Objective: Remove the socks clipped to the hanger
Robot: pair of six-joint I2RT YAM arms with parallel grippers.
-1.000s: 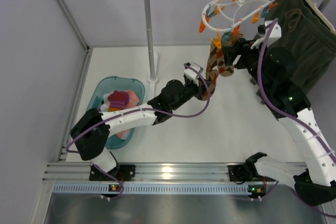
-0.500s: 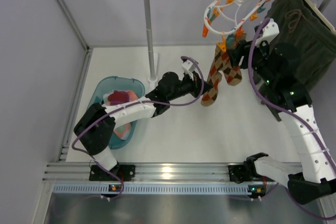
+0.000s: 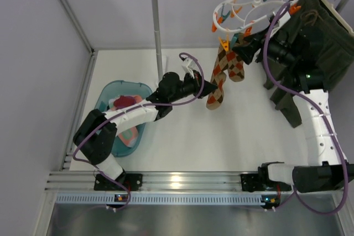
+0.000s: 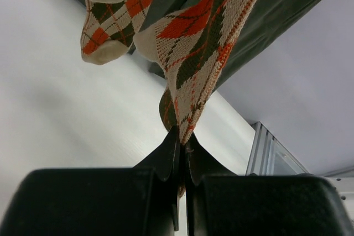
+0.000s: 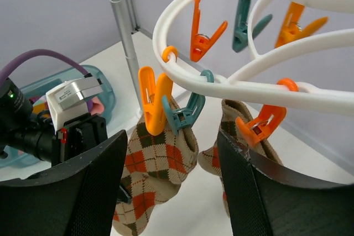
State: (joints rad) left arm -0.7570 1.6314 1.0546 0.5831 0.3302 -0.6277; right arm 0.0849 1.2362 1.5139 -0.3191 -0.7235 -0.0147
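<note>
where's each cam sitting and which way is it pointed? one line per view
Top external: above and behind the bases, facing down at the table, hanger and both arms.
Left wrist: low, facing up along its shut fingers at the pinched argyle sock.
Right wrist: at the hanger, facing out past its open fingers at the clips; left gripper shows.
Shared: both wrist views show the two argyle socks.

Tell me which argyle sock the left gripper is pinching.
The argyle sock nearer the pole, held by the left gripper; the other sock hangs free.
</note>
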